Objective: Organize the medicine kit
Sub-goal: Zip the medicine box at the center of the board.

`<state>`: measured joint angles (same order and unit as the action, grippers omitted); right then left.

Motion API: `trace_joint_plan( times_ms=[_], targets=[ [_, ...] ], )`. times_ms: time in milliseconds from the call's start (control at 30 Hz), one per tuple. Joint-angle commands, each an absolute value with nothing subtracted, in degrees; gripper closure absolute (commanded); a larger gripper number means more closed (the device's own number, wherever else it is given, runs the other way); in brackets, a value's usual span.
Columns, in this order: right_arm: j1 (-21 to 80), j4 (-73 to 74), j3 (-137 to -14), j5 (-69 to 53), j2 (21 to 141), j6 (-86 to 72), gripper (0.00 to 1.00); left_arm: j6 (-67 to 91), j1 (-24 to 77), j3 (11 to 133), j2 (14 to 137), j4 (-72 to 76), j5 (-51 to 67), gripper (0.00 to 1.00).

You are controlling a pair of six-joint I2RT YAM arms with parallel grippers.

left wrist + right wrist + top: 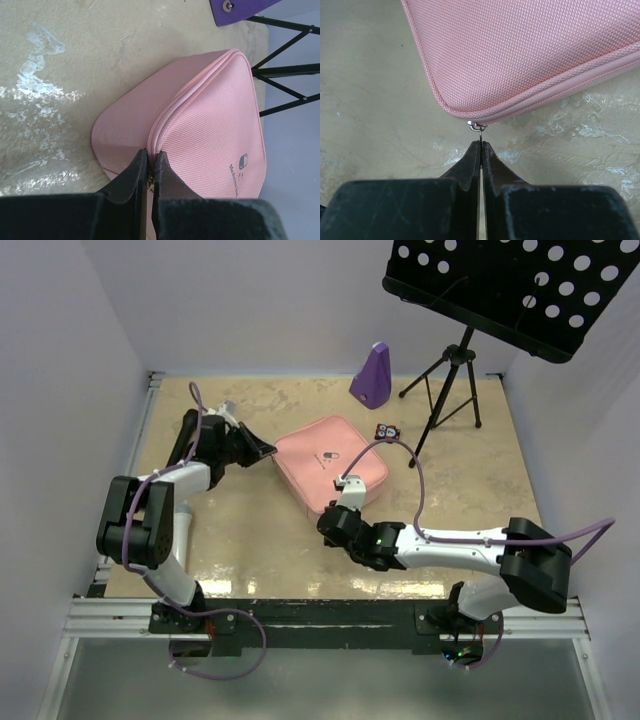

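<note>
- The medicine kit (325, 465) lay flat on the worktop (250, 530), about midway between my two arms, with the lid down and the zip seam (172, 107) closed all round as far as I could see.
- Right gripper (481, 146): the jaws were pressed together on the thin metal zip pull (478, 127) at the kit's near corner. The ring showed just clear of the tips, and I judged this the grip for drawing the zip.
- Left gripper (150, 159): the jaws were nearly together, right on the seam at the kit's left corner. Only a sliver showed between them, which I took for a second pull (149, 181), though I can't be certain.
- Holding neighbouring corners would brace the case while one slider runs.
- The purple metronome (371, 373) and music stand (500, 285) stood well behind the kit, out of the way.
- Nothing had been sorted yet, and the kit has to be opened first.
</note>
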<state>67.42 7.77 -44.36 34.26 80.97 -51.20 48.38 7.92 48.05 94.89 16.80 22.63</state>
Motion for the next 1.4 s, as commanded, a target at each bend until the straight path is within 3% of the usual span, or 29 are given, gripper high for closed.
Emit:
trace_joint_plan(
  times_ms=[0, 433, 1033, 1133, 1367],
  targets=[
    [67.7, 15.4, -44.6, 35.9, 81.6, -52.3, 1.0, 43.7, 4.1, 55.3, 98.3, 18.1, 17.8, 1.0],
    [60.0, 15.2, -41.0, 33.8, 80.9, -56.0, 1.0, 44.0, 1.1, 58.6, 102.8, 19.2, 21.6, 1.0],
    [60.0, 16.3, -39.9, 32.8, 79.5, -57.7, 1.0, 45.5, -2.1, 60.3, 103.3, 18.5, 24.6, 1.0],
    [60.0, 16.0, -41.0, 33.0, 80.4, -56.8, 1.0, 45.7, -2.3, 60.4, 101.9, 16.4, 24.6, 0.67],
    [60.0, 14.5, -41.5, 32.6, 81.2, -54.9, 1.0, 47.8, -2.2, 54.8, 91.2, 7.9, 18.9, 0.34]
  ],
)
